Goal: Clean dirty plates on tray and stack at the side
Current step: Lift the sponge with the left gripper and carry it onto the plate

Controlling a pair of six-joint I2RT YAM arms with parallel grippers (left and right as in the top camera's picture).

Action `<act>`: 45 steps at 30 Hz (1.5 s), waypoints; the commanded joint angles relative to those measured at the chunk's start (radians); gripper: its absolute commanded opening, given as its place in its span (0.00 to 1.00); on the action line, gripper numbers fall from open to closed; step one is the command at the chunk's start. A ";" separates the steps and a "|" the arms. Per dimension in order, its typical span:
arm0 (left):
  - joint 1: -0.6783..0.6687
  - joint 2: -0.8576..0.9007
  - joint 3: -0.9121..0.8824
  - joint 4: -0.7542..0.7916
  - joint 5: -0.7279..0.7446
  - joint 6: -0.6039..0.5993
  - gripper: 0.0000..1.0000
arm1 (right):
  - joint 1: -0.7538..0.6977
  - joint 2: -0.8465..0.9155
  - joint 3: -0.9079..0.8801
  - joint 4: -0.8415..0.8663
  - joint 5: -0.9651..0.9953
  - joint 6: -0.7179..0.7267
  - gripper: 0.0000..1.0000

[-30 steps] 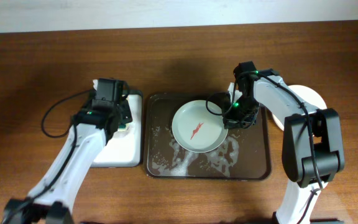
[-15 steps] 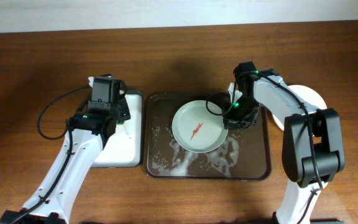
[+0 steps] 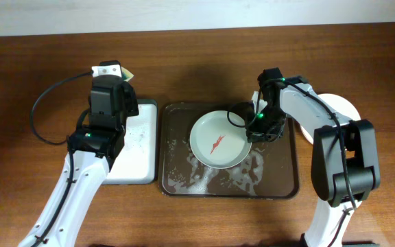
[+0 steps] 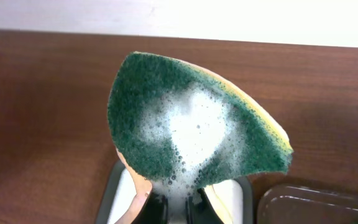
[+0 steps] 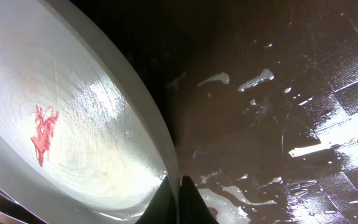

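The left tool (image 4: 179, 208) is up in the air at the far left side of the wooden surface (image 3: 33, 68). It is closed tight on a sponge (image 4: 191, 124). The sponge has a rough green face and a yellow edge. A white blob of soap foam (image 4: 194, 134) sits in the middle of the green face.

Just near of that tool lies a small tray (image 3: 132, 158) with a dark rim and a white inside.

Right beside the small tray, to the right, lies the big brown tray (image 3: 280, 180). Its bottom is wet and shiny, with white suds (image 3: 184, 175) along the near side. A pale green plate (image 3: 218, 130) sits in the far middle part of this tray. It has a red smear (image 3: 216, 144) in its middle.

The right tool (image 5: 178, 193) is in the tray at the right edge of the green plate. Its two fingers are closed on the plate's rim, one on each side of it. I cannot tell if the plate is lifted or lying flat.

Far to the right, off the tray, a white plate (image 3: 340, 106) rests on the surface. The right arm hides part of it, so I cannot tell if there is more than one there.
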State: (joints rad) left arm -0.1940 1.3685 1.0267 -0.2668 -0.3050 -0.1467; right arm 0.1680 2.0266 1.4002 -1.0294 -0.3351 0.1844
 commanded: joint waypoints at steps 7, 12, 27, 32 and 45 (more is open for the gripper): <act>0.007 -0.028 0.018 0.023 -0.017 0.077 0.00 | 0.008 0.002 -0.009 -0.003 -0.013 0.007 0.04; 0.007 -0.028 0.018 0.023 -0.017 0.077 0.00 | 0.008 0.002 -0.009 -0.003 -0.013 0.007 0.04; 0.007 -0.028 0.018 0.000 -0.017 0.077 0.00 | 0.008 0.002 -0.009 -0.002 -0.013 0.007 0.04; 0.007 -0.010 0.016 -0.062 -0.016 0.070 0.00 | 0.009 0.002 -0.009 0.000 -0.013 0.008 0.04; 0.007 0.232 -0.001 -0.315 0.125 -0.178 0.00 | 0.008 0.002 -0.009 -0.003 -0.013 0.007 0.04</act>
State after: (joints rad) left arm -0.1940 1.5646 1.0264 -0.5732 -0.2588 -0.2710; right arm 0.1680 2.0266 1.4002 -1.0290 -0.3351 0.1844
